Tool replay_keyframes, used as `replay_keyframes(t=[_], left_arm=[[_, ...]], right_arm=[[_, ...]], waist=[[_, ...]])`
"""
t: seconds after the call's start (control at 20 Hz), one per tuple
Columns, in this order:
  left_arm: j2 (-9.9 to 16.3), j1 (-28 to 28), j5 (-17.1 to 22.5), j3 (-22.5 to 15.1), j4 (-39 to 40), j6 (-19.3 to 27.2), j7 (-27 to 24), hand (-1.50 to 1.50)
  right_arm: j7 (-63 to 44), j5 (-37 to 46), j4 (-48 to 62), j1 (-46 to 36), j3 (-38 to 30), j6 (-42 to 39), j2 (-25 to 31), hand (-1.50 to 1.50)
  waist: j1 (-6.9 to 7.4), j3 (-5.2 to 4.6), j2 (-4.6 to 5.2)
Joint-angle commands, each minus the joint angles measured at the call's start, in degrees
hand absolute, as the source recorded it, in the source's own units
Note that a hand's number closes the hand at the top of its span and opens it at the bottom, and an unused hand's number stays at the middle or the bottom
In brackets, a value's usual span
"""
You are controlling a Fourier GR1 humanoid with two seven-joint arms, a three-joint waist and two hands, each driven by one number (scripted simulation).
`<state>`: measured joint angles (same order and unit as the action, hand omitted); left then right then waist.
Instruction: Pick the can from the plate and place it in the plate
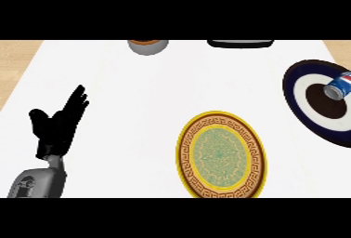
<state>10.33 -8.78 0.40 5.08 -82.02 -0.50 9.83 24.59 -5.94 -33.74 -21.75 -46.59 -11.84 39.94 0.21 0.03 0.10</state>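
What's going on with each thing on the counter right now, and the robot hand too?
can: lying on its side on the dark plate
yellow patterned plate: nothing on it
left robot hand: open, fingers up, holding nothing
right robot hand: not in view

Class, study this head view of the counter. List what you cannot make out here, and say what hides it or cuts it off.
- Right hand: shows nowhere in the head view.
- Dark blue round plate with white ring: its right side is cut by the right edge.
- Blue, red and white can lying on that plate: partly past the right edge, label unreadable.
- Grey round container and black object: cut off at the top, so what they are is unclear.
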Motion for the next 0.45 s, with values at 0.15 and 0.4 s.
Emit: replay_keyframes(t=[0.15, 0.4], left_arm=[[-0.29, -1.3, -1.35, -0.74, -2.68, 0.87, 4.12, 0.0], [1.86, -1.63, 0.28, 2.69, 1.09, -1.42, 0.75, 0.0]], right_arm=[[4.59, 0.54, 7.88, 0.74, 2.74, 1.35, 2.79, -1.5], [6.95, -0.48, 9.37, 3.18, 4.38, -0.59, 2.78, -1.5]], waist=[[0.22, 0.04, 0.02], [-0.03, 0.0, -0.03]])
